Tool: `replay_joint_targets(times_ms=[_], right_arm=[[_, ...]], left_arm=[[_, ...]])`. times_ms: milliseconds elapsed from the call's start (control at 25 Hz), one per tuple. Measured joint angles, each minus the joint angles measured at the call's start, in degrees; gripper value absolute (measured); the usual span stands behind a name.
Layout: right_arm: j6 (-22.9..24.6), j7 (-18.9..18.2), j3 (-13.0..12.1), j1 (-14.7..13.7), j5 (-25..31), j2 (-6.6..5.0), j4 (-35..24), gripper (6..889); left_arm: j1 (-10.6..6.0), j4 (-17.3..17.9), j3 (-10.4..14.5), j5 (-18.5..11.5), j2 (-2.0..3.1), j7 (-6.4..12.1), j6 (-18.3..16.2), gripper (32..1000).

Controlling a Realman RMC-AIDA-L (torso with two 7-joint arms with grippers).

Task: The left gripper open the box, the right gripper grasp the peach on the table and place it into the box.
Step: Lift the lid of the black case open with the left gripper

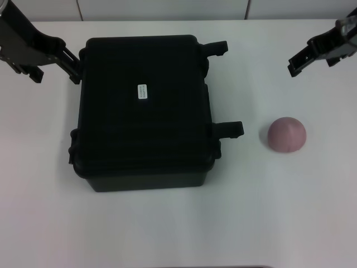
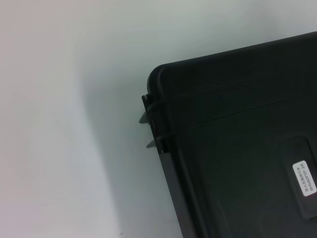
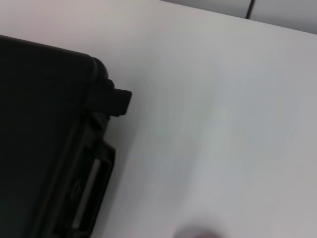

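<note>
The black box lies in the middle of the white table with its lid down and a small white label on top. Two latches stick out from its right side. The dusty-pink peach rests on the table to the right of the box, apart from it. My left gripper hovers open beside the box's far left corner. My right gripper hangs open at the far right, behind the peach. The left wrist view shows a box corner. The right wrist view shows a latch and a sliver of peach.
The white table stretches in front of the box and around the peach. A pale tiled wall runs along the far edge of the table.
</note>
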Motion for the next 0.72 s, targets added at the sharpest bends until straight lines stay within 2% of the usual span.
replay_joint_targets(times_ms=[720], right_arm=[[0.0,-0.2,0.1,-0.4,2.4,-0.27,-0.3,856]], left_arm=[[-0.15,0.0,0.0,-0.3,0.08,0.29,-0.1,815]])
